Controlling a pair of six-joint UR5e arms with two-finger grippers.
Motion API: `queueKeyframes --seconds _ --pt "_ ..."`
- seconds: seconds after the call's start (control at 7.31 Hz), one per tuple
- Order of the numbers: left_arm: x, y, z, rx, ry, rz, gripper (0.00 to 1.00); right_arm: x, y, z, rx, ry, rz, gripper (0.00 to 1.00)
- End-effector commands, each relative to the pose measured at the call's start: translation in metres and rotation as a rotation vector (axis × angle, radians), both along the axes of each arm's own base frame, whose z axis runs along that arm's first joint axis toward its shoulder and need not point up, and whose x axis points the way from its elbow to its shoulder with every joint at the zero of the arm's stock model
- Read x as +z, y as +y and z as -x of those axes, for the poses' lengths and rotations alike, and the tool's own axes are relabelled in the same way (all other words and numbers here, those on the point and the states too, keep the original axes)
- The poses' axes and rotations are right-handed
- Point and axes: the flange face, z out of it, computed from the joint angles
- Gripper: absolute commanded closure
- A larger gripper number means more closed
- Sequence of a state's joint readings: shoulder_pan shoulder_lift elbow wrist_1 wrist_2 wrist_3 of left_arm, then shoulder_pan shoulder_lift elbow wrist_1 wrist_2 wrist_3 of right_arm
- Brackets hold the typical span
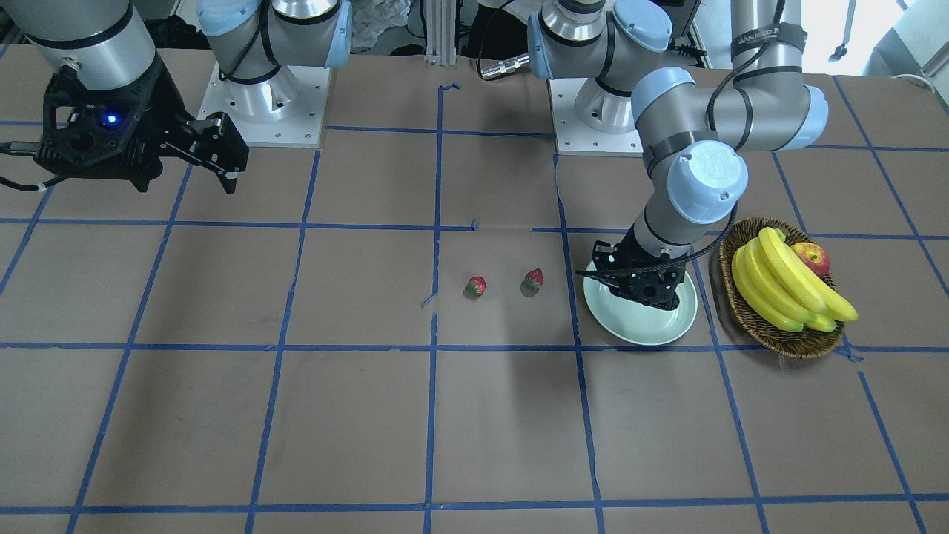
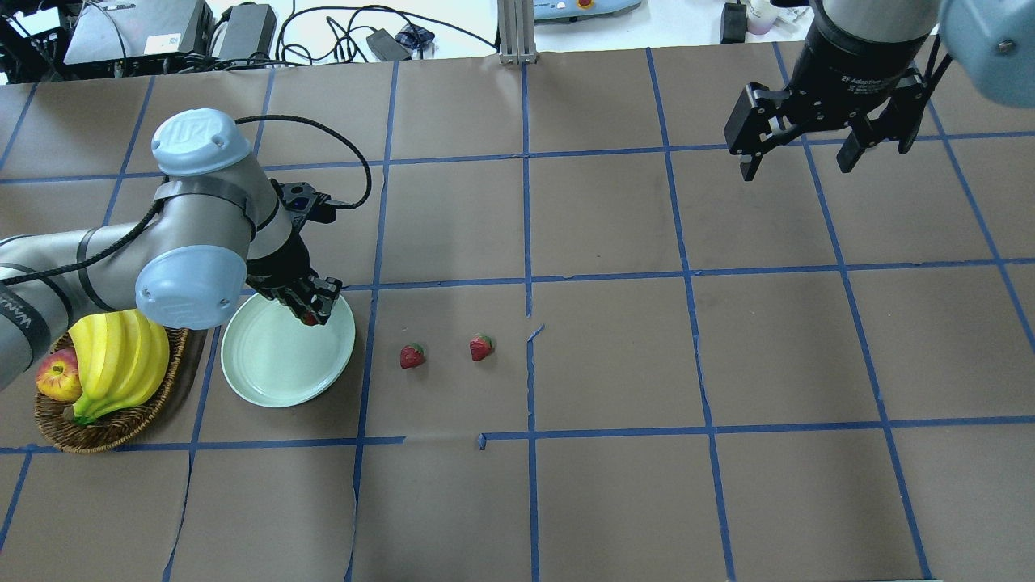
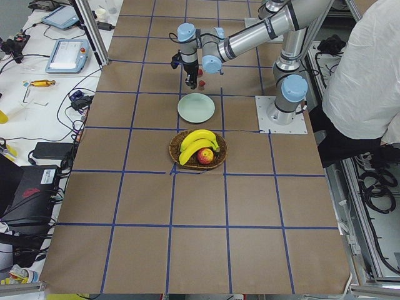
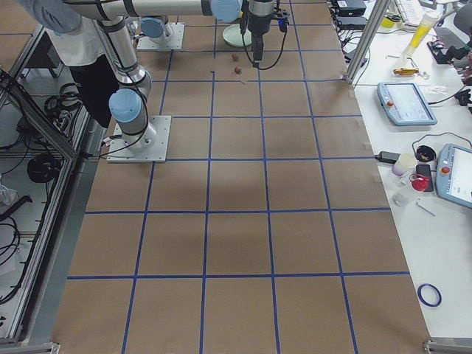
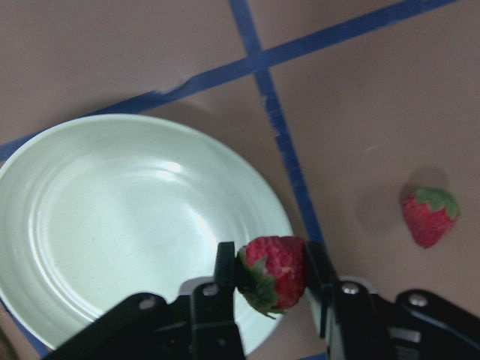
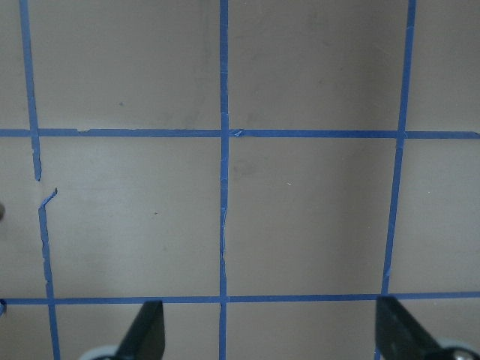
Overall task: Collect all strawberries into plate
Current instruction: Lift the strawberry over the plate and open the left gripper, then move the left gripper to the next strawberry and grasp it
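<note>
Left fingers (image 5: 225, 270) clamp one small red strawberry (image 5: 274, 271) over the empty round mint-green plate (image 5: 112, 225); two other strawberries (image 2: 412, 356) (image 2: 481, 347) lie at its three o'clock, right fingers (image 6: 146, 334) apart.

The table (image 2: 614, 501) is lit evenly and diffusely from above; no hard shadows are cast. In the front-facing view a faint, broad shadow is seen on the paper just below the 2 loose strawberries (image 1: 475, 286), and the background patch (image 1: 845, 30) at top right is blown out to white. In the left wrist view a soft highlight is reflected on the plate (image 5: 112, 225), and the held strawberry (image 5: 276, 274) in the left gripper (image 5: 271, 266) is rendered slightly soft. The fingertips (image 6: 150, 334) of the right gripper (image 6: 270, 307) are blurred at the right wrist view's lower edge. In both side views small things are barely resolved.
</note>
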State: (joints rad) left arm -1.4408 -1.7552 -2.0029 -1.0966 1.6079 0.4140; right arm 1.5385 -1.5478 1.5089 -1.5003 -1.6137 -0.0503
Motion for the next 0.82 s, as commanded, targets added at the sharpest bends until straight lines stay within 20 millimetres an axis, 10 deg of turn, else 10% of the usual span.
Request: queueKeyframes --seconds 0.0,0.27,0.68 --pt "-0.014 0.004 -0.019 0.019 0.010 -0.032 0.00 0.001 0.000 0.000 0.004 0.001 0.001 0.00" --pt "-0.008 0.001 -0.002 0.115 0.001 -0.005 0.00 0.000 0.000 0.001 0.002 0.001 -0.001 0.00" --pt "-0.015 0.022 0.136 0.216 0.005 0.089 0.03 0.000 0.000 0.001 -0.001 0.002 -0.001 0.00"
